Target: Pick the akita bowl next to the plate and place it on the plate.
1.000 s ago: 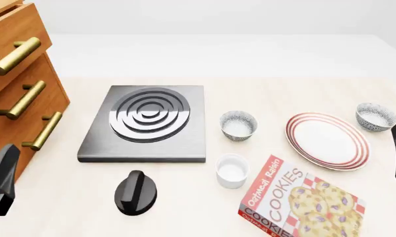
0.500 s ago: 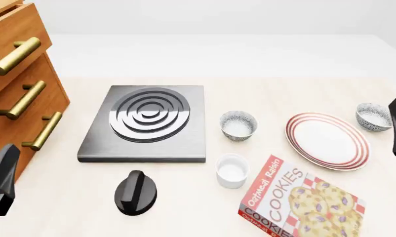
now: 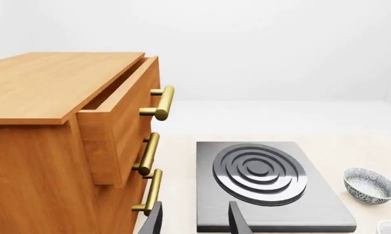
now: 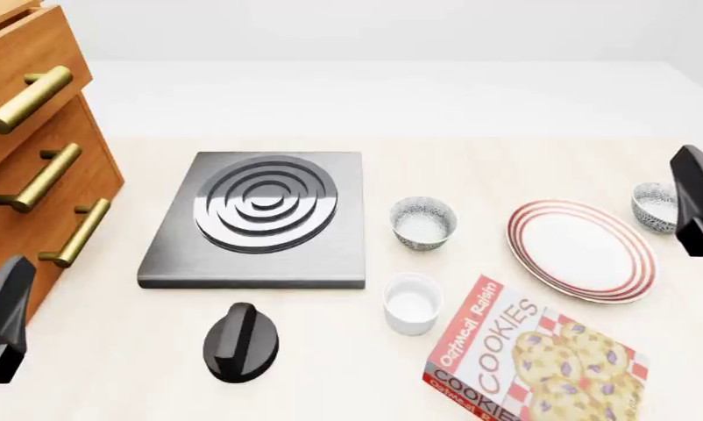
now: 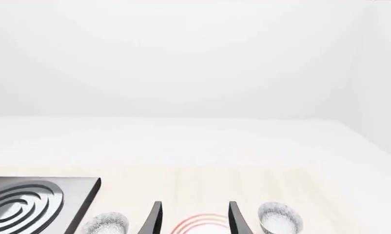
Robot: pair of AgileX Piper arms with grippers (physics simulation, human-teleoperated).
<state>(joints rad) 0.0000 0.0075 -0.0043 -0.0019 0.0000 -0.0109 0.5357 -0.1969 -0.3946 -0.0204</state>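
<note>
Two speckled bowls stand on the table. The akita bowl sits just right of the plate, a wide white plate with red rings; my right gripper hangs over the bowl's right side and hides part of it. In the right wrist view this bowl lies just beyond the right fingertip, with the plate between the open fingers of the gripper. The look-alike bowl stands left of the plate, further from it. My left gripper stays at the near left, open and empty.
A black stove burner plate lies at centre left, with a black knob in front of it. A plain white cup and a cookies box sit near the front. A wooden drawer cabinet stands at the left.
My right gripper has moved forward and slightly left, from beside the plate's right edge to over the right-hand bowl. The left arm and all objects have stayed put.
</note>
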